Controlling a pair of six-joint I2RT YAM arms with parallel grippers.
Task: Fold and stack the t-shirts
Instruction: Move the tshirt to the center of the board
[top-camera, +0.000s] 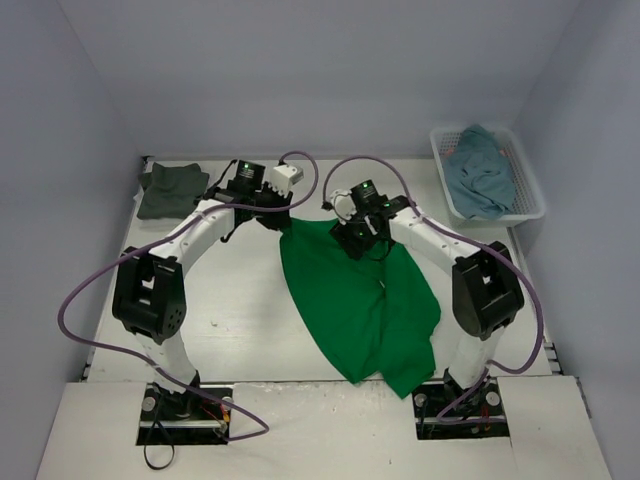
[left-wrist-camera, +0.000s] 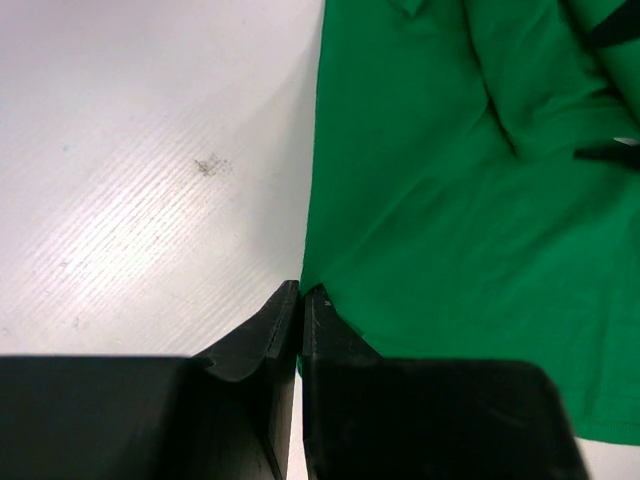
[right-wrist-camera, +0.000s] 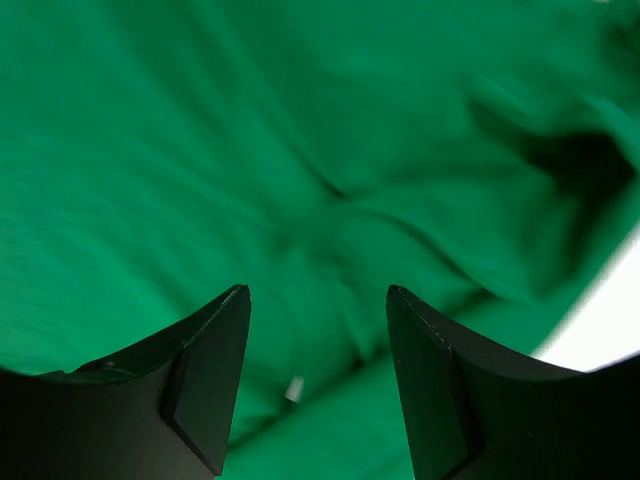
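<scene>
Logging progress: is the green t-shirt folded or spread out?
Spread out, not folded: the green t-shirt lies loose and wrinkled across the table.

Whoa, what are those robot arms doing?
Two robot arms are working on a bright green t-shirt spread on the table. The left gripper is shut at the shirt's far corner and seems to pinch it. The right gripper hangs open just above the cloth. This shirt is not folded yet. A dark grey-green t-shirt lies folded at the far left, and a teal-blue t-shirt sits in the white basket.
</scene>
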